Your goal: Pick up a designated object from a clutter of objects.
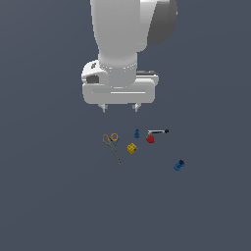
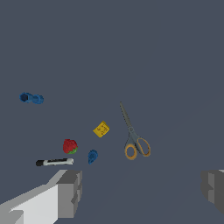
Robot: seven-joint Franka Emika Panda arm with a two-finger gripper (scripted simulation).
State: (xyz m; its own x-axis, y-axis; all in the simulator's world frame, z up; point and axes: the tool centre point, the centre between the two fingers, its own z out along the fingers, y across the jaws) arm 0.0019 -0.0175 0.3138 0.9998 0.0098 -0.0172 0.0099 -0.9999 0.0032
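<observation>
We see the arm hanging upright at the exterior view's top centre, its tool spread wide and seemingly empty above the bench. The block lies lower, beside the scissors.

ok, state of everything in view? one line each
tool: open, empty, above the clutter
yellow block: on the surface, untouched
scissors: lying flat, blades closed
red lump: on the surface, beside the silver tool
silver tool: lying flat
near blue piece: on the surface
far blue piece: lying apart from the rest
</observation>
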